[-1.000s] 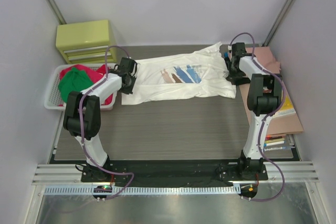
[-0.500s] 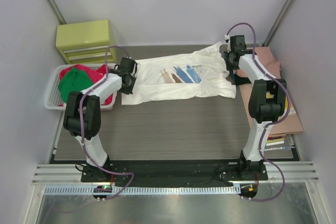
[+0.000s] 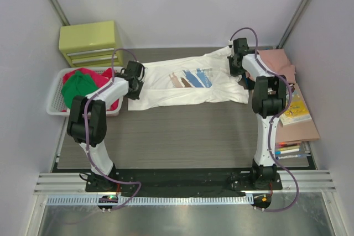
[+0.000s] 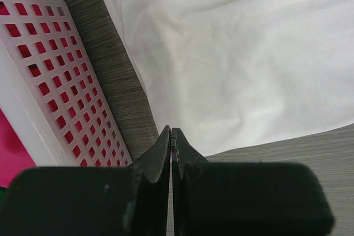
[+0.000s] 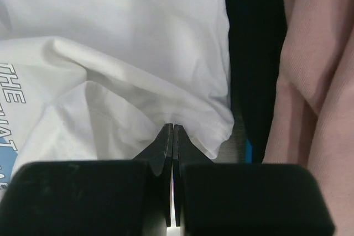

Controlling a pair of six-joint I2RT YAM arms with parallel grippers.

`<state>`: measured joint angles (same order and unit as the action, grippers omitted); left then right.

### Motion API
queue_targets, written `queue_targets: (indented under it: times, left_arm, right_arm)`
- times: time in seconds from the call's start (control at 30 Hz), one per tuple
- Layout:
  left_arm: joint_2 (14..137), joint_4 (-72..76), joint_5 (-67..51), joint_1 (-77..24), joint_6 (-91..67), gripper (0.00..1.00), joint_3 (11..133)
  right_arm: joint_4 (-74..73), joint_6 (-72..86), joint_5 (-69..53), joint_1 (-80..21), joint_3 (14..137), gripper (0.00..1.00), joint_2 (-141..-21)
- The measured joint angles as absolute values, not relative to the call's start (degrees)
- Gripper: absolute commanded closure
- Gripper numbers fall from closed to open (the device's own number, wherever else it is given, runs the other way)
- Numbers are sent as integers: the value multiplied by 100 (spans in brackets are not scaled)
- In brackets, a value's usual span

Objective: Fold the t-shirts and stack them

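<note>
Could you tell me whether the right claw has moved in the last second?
Yes. The right claw moved left and farther back, away from the salmon-pink t-shirt, over the white t-shirt.

Even, bright overhead light, soft shadows; wrist views blur up close.

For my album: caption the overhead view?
Left arm and right arm flank a white printed cloth t-shirt partly folded on a grey wooden table.

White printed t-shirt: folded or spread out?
Partly folded. The white printed t-shirt lies across the table, print facing up, a sleeve sticking out at its far right corner; its near side is folded over part of the print.
</note>
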<state>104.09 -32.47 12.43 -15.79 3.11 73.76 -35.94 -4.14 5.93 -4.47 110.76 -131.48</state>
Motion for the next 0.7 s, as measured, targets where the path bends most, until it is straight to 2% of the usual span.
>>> queue_targets:
  times: [0.13,0.4,0.7]
  left_arm:
    - [10409,-3245,1245,-1579,325,100,7376]
    - [10409,-3245,1245,-1579,327,100,7376]
    - [10409,-3245,1243,-1586,338,100,7376]
  right_arm:
    - [-3586,-414,539,-489,10746,99,-13023]
    - [-3146,-416,604,-945,9076,99,-12123]
    - [-2827,-416,884,-1037,8615,99,-11861]
